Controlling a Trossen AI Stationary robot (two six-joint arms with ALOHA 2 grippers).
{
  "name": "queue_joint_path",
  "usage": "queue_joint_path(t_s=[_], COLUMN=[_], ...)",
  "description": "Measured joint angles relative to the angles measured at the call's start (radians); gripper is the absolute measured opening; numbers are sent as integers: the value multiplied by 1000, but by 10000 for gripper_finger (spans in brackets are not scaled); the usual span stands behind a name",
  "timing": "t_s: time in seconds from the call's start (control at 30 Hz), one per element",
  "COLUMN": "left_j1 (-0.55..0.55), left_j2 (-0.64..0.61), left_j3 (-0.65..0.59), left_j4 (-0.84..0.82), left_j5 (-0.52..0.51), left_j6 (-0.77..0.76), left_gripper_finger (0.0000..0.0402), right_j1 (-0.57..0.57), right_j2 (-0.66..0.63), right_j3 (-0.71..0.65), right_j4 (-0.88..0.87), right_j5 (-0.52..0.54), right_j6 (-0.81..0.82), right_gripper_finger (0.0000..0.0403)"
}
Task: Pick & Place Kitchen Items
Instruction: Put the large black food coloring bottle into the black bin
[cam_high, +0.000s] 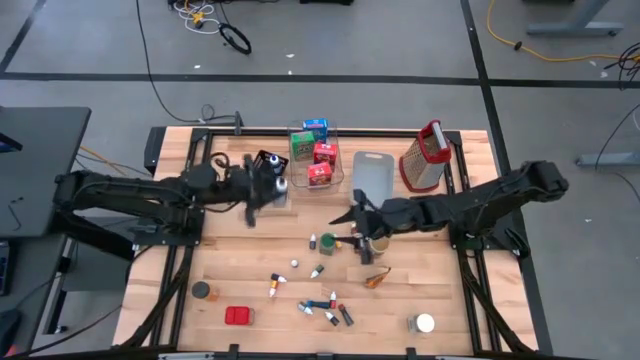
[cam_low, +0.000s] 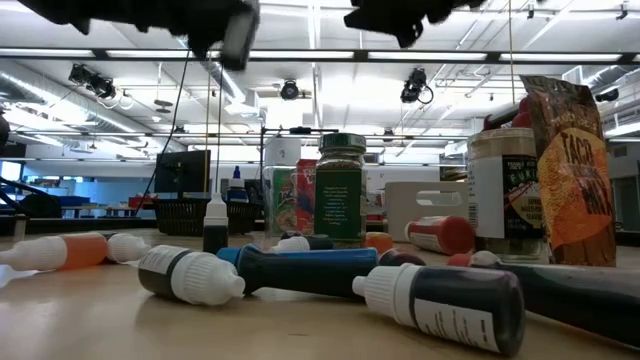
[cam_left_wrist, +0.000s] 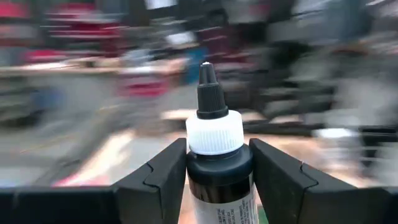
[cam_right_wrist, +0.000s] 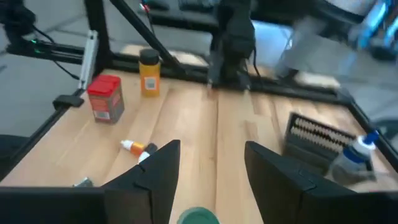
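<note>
boxes (cam_high: 316, 152) in tray (cam_high: 338, 175), grater (cam_high: 424, 158) right

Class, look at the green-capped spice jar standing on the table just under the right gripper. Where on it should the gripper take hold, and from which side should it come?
The green-capped spice jar stands upright with its round cap on top. The open right gripper hangs near it, so coming straight down from above probably suits best, fingers closing on opposite sides of the cap or the neck just below. Small bottles lie close beside it, so a level approach looks crowded.

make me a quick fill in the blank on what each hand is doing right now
1. The left hand is shut on a black bottle with a ____ cap.
2. The right hand is open and holds ____.
3. The grater has a ____ handle.

Missing words: white; nothing; red
</note>
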Motion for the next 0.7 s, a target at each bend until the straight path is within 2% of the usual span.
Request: queue_joint_path(t_s=[0.13,0.23,0.3,0.4,0.5,0.7], left_j1=[3,4,7,13,34,96], left_j2=[15,62,92,150,224,381], left_j3=[-2,-28,-57,-120,-186,-274], left_j4=[-149,-159,-162,-95,43,347], left_j5=[-410,-629,-728,-807,-848,-840], left_j6=[0,-56,-117,-227,-252,-254], left_gripper_finger=[168,169,173,176,174,169], right_j1=[-14,-40,-52,-63,-66,-65], right_j2=[-12,-15,-15,-16,-16,-16], right_j3=[-152,-207,-216,-216,-216,-216], right_j4=[321,482,522,528,526,536], right_j5=[5,33,26,18,19,18], right_j6=[-97,-100,-84,-45,-48,-50], right_gripper_finger=[192,192,192,192,192,192])
